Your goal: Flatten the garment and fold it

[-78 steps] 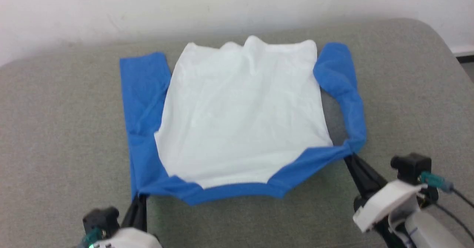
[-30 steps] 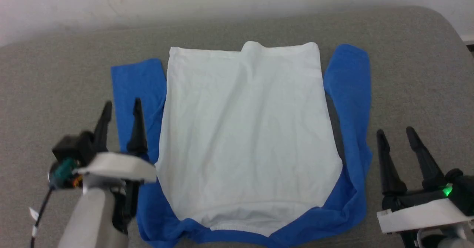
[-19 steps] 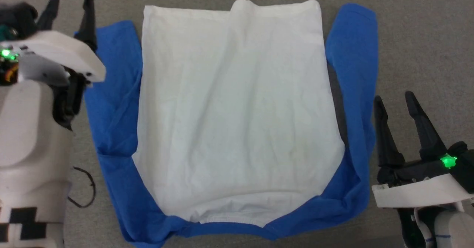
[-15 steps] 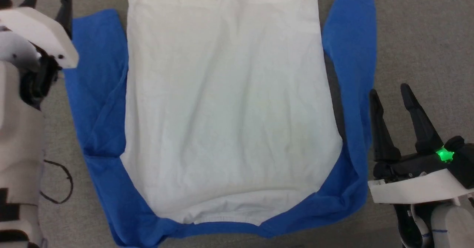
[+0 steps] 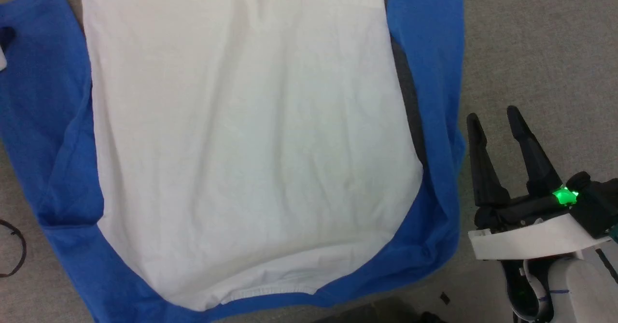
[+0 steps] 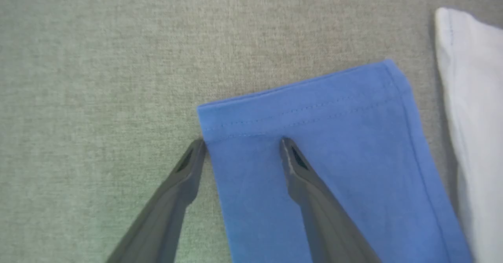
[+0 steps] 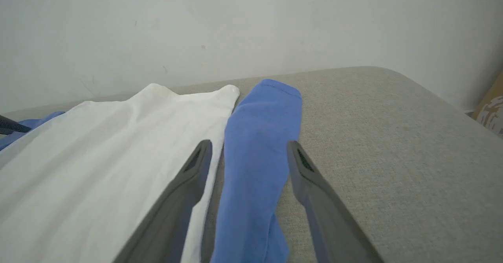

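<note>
— How does the garment (image 5: 251, 144) lie?

— Spread flat on the grey padded surface (image 5: 531, 48), white body up and lightly creased. The blue neck trim is at the near edge, and the hem is at the far end towards the wall (image 7: 235, 27). A blue sleeve runs along each side of the body, pointing far. The right one bunches a little at the near shoulder.

— And the claws?

— The right gripper (image 5: 492, 112) hangs just right of the right sleeve at its near end, fingers spread and empty. A green light (image 5: 562, 196) glows on its base. The left gripper (image 6: 242, 140) is at the far end of the left sleeve, also spread wide. One of its fingers is over the cuff and the other at the cuff's outer corner. I cannot tell whether either tip touches.

— What has changed?

— 2.6 s ago both claws pinched the garment's near corners and held that edge taut, with the sleeves bowed. They have let go since, and the body lies squarer. Over the last half second the whole head view shifted, so the camera moved. The creases are as they were, and the right claw is as wide as before. A black cable (image 5: 23, 248) loops on the surface, left of the near left sleeve.
</note>
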You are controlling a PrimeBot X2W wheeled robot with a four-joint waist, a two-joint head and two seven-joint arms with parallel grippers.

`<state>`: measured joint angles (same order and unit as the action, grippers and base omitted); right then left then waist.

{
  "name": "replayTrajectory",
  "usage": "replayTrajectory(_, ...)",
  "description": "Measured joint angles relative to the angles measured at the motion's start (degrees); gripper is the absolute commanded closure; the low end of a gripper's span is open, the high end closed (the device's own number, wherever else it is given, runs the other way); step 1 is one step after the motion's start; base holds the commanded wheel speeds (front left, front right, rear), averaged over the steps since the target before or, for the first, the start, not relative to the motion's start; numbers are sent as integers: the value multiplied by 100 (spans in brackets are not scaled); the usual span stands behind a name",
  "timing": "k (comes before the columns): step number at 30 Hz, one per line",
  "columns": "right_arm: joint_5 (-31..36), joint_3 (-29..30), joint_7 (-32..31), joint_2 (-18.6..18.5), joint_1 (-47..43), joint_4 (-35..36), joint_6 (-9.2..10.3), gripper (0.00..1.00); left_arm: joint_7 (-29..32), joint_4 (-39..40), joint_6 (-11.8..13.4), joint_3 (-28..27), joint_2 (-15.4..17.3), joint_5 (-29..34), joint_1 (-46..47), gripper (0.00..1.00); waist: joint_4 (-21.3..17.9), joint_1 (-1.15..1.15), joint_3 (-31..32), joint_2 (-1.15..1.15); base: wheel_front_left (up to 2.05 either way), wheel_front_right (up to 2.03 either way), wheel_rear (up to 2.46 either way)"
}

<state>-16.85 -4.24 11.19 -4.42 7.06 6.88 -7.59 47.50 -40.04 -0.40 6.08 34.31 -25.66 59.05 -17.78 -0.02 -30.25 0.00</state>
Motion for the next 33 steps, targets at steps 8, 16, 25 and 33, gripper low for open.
replayTrajectory(8,-82,-90,13,-13,90,-175,0,0,725,711,279,-10,57,-144,-187,100,-136,2,-89,0,0,0,0)
replayTrajectory(16,-29,59,-15,-14,17,-283,0,0,-539,928,632,60,-101,182,-955,100,-65,3,305,0,0,0,0)
replayTrajectory(25,142,435,-374,32,-519,-189,0,0,-1646,1308,595,123,-459,176,-1467,100,189,2,1161,0,0,0,0)
replayTrajectory(33,281,675,-695,114,-1026,88,0,0,-1872,2742,501,498,-956,41,-2572,100,477,0,1929,0,0,0,0)
